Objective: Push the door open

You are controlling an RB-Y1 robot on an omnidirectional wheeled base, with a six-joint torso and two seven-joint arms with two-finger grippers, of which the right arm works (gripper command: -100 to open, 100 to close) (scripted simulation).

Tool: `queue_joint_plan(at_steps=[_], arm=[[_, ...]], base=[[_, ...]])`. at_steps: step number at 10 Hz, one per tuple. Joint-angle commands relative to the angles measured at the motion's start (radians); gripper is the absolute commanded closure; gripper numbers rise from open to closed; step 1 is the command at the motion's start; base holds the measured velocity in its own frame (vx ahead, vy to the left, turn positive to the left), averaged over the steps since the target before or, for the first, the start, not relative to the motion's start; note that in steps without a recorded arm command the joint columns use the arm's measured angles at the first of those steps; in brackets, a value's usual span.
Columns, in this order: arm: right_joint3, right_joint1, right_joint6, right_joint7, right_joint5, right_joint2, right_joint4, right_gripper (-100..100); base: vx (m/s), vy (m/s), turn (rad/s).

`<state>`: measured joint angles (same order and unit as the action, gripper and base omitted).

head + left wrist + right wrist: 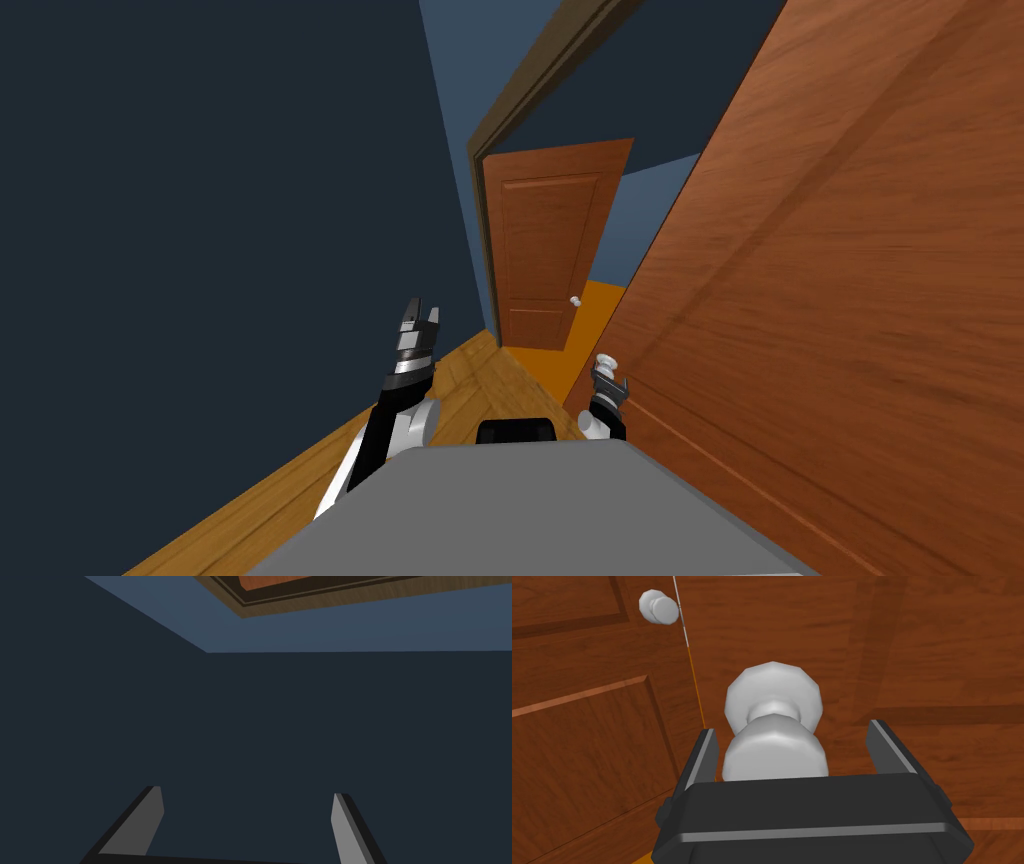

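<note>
Head view: the door (850,250) stands on my right, with my right hand (607,388) at its knob (605,362). Left wrist view: my left hand (247,792) is released and idle. Right wrist view: the right hand's fingers are spread around the knob without gripping it. I'd press squarely and push steadily.

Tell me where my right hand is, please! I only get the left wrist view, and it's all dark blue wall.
Observer: Your right gripper is at the brown door, with the door's grey knob sitting between its fingers.
Operator: Is it squeezing the knob?
Observer: No, the fingers stand open and aren't pressing its sides.
Operator: Is there another door?
Observer: Yes, a second brown door stands farther ahead, with its own small knob.
</note>
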<state>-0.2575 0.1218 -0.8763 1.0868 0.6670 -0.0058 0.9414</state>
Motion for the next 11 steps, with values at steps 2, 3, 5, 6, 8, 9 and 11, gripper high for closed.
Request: queue_joint_plan(at_steps=[2,3,5,6,8,9,11], arm=[[0.0,0.0,0.0,0.0,0.0,0.0,0.0,100],[0.0,0.0,0.0,0.0,0.0,0.0,0.0,100],[0.0,0.0,0.0,0.0,0.0,0.0,0.0,100],[0.0,0.0,0.0,0.0,0.0,0.0,0.0,100],[-0.01,-0.005,0.002,-0.002,0.007,-0.008,0.001,100],[-0.017,-0.004,0.001,-0.003,0.013,-0.012,0.0,100],[-0.037,-0.003,0.0,-0.007,0.027,-0.02,-0.001,100]], base=[[0.031,-0.023,0.019],[-0.016,0.021,-0.001],[-0.004,0.005,-0.004],[0.0,0.0,0.0],[0.06,-0.017,-0.007],[0.179,-0.056,-0.031],[0.222,-0.057,-0.049]])
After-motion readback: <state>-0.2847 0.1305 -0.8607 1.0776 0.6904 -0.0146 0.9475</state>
